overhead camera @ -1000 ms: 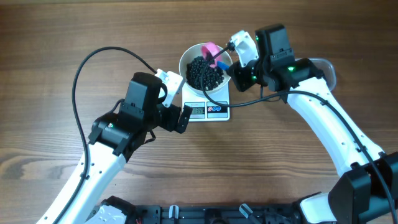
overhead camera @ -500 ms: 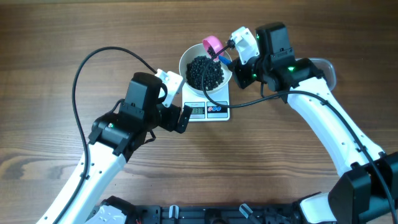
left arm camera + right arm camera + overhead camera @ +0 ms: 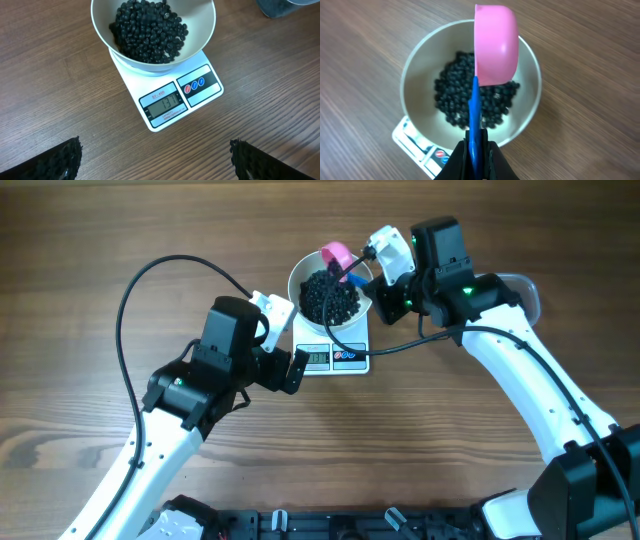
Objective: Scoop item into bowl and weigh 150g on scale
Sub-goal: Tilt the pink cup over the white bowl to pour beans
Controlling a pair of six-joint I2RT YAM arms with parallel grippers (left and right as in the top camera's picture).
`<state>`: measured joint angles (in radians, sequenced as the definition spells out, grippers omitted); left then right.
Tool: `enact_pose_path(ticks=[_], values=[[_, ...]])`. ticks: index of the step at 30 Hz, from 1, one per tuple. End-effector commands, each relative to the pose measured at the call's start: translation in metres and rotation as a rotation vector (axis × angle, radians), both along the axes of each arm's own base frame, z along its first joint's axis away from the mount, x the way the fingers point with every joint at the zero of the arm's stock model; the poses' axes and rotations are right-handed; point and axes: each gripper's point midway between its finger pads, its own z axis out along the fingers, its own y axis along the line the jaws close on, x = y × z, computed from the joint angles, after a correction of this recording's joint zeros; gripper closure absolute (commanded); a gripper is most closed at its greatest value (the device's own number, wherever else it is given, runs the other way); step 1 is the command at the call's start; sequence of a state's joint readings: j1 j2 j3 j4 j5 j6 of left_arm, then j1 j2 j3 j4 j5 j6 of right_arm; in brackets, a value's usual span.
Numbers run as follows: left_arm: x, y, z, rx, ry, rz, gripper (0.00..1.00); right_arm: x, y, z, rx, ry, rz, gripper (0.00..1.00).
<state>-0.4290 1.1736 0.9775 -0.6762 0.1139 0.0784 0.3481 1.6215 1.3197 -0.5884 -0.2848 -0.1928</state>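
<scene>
We are tipping the scoop [image 3: 495,45], pinched in our right gripper [image 3: 474,150], over the pellets [image 3: 455,100] in the bowl [image 3: 417,65] on the scale [image 3: 170,107]; our left gripper [image 3: 157,160] is hovering wide beside the scale, leaving the reading undisturbed.

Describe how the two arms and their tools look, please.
The left arm and right arm have white rounded links and black boxy joint housings with small green lights. A black cable loops along each. The left tool has black, rough-textured fingers; the right tool is black too.
</scene>
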Motion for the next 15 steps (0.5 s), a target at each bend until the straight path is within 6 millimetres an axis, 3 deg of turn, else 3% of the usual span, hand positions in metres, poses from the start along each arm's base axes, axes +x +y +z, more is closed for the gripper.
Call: enact_pose_path(ticks=[1, 4, 15], values=[[0.004, 0.0, 0.006, 0.003, -0.021, -0.009, 0.0, 0.003, -0.005, 0.008, -0.029, -0.038, -0.011, 0.96], [0.004, 0.0, 0.006, 0.003, -0.021, -0.009, 0.0, -0.003, 0.006, 0.011, 0.024, -0.023, 0.035, 0.96], [0.004, 0.0, 0.006, 0.003, -0.021, -0.009, 0.0, -0.004, 0.006, 0.01, 0.025, -0.014, 0.034, 0.96]])
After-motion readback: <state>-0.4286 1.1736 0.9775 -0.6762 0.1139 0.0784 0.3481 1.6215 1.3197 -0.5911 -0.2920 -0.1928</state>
